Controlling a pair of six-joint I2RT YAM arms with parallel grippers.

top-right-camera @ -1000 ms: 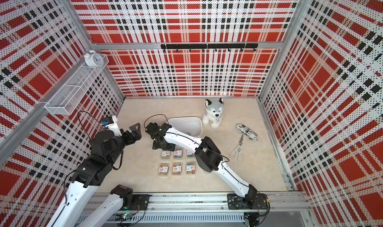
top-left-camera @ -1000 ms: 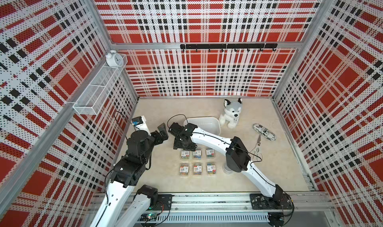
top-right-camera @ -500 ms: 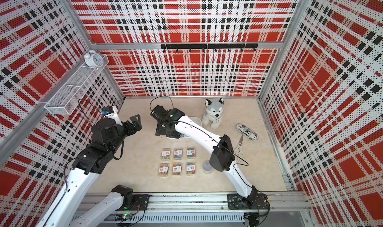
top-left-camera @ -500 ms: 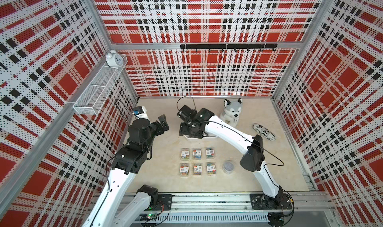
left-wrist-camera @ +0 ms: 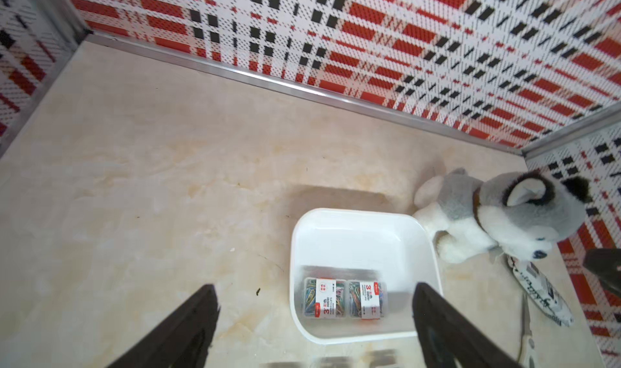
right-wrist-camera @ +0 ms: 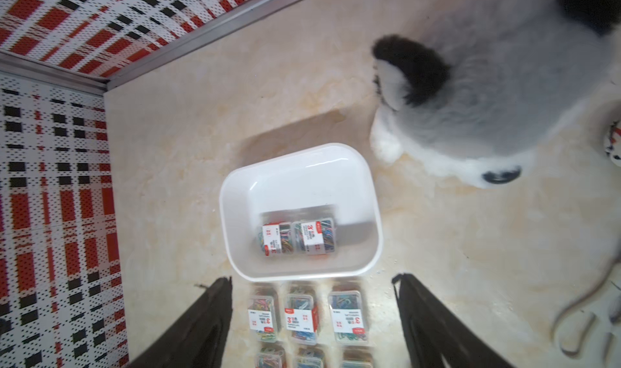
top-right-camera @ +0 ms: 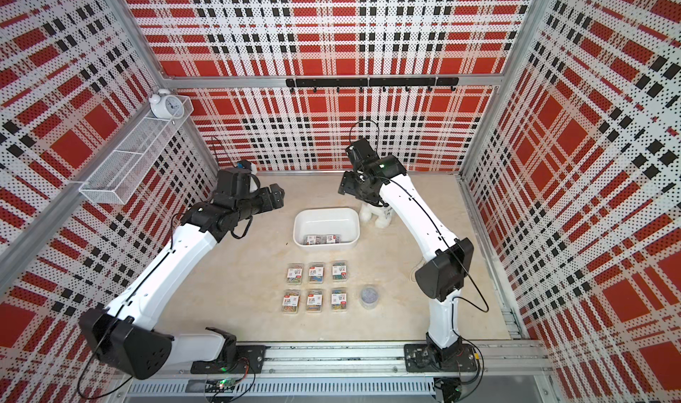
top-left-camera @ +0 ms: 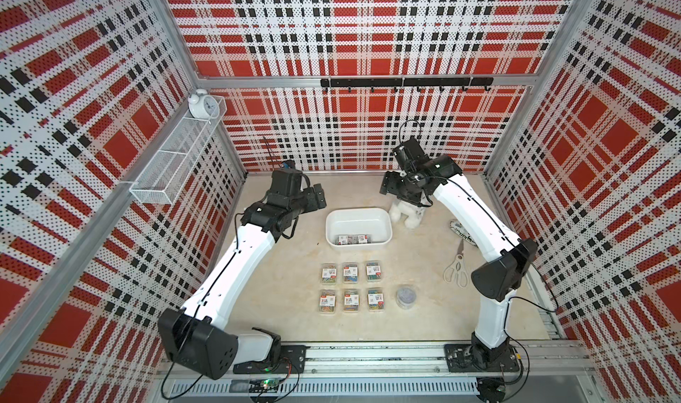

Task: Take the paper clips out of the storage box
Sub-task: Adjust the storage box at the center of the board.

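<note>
Left end effector (left-wrist-camera: 315, 286) spread; white storage box (left-wrist-camera: 336, 235) holds two clip cases (left-wrist-camera: 344, 299).

Two clip cases (top-left-camera: 353, 239) inside white storage box (top-left-camera: 357, 221)

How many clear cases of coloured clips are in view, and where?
8. Two cases lie side by side inside the box; six lie on the table in two rows of three. None seems hidden.

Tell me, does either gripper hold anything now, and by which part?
Nothing is held: the left gripper and the right gripper are both open and empty.
</note>
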